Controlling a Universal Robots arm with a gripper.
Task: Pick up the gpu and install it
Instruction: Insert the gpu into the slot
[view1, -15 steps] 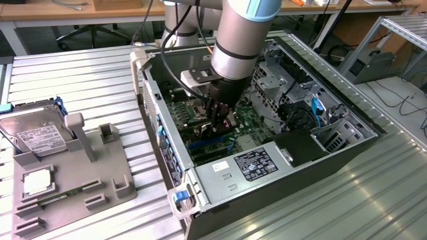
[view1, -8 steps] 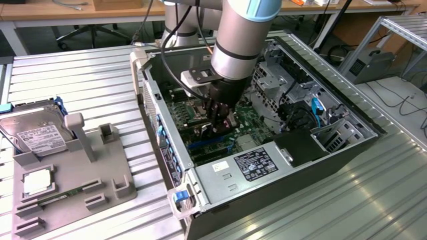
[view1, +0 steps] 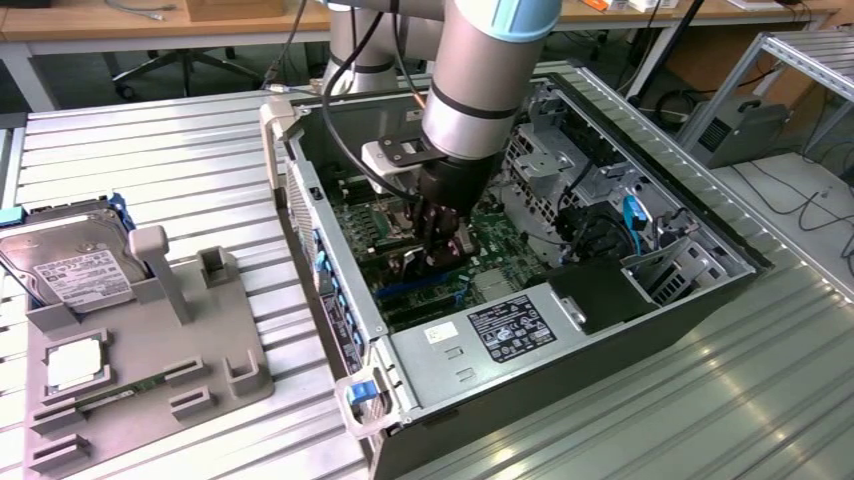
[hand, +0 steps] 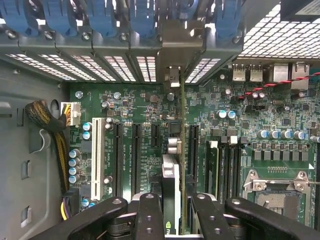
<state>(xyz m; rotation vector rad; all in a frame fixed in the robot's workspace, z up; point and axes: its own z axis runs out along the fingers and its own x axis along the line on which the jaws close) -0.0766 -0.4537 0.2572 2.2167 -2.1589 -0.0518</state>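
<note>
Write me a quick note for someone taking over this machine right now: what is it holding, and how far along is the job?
Fingers: closed on the graphics card.
Card: inside the open computer case, standing on edge over the motherboard, lined up along a slot, its metal end toward the rear openings.
Done: card picked up and brought into the case.
Left: seating unconfirmed, I cannot tell whether it is pushed fully into the slot; the fingers have not yet let go.
</note>
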